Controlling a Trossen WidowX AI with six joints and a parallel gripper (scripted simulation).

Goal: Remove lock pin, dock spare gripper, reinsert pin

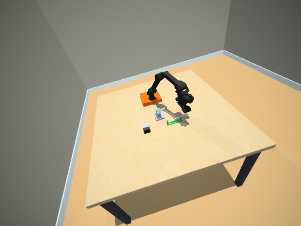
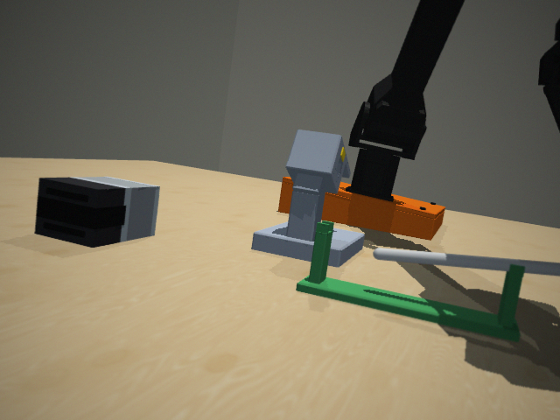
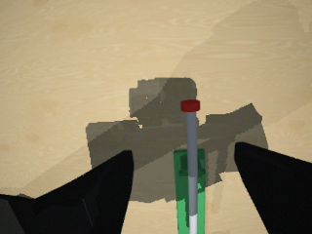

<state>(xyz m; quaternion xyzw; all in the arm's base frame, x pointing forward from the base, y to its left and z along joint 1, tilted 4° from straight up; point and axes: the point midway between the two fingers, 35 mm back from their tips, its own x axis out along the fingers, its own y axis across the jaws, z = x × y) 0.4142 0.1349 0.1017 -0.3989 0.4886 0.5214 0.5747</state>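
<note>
The lock pin is grey with a white tip and a red head. It lies across the right post of the green rack; its tip stops short of the left post in the exterior view, and its head overhangs the rack's end. My gripper is open and empty above the head end, with the fingers apart on either side of the pin. The grey mount stands upright, with no pin seen through its socket. The black and grey spare gripper lies apart from it.
The orange arm base is behind the mount. The rack stands close to the mount, on the side away from the spare gripper. The arm's shadow falls across the rack's head end.
</note>
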